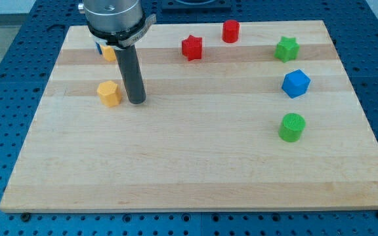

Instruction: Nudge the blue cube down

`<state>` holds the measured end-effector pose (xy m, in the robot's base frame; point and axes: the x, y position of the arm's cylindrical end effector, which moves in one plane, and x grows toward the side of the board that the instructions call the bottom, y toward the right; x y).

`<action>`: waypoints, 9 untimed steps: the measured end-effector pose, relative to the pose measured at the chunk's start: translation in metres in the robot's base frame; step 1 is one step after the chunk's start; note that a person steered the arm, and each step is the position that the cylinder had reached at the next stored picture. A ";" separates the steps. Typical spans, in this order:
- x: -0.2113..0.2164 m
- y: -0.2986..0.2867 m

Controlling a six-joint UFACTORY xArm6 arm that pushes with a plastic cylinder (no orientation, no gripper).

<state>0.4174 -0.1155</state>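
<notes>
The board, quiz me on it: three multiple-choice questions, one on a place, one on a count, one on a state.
1. Where is my tip?
A. just right of the yellow block
B. touching the blue cube
C. beside the green cylinder

2. How many red blocks are there?
A. one
B. two
C. three

3. What is the blue cube's state?
A. pressed by my tip
B. stacked on a block
C. free, untouched

Answers:
1 A, my tip stands beside the yellow block.
2 B, a red star and a red cylinder.
3 C, my tip is far left of it.
</notes>
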 end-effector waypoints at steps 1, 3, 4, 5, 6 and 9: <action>-0.002 0.019; -0.015 0.073; -0.022 0.094; -0.040 0.100; -0.052 0.120; -0.052 0.177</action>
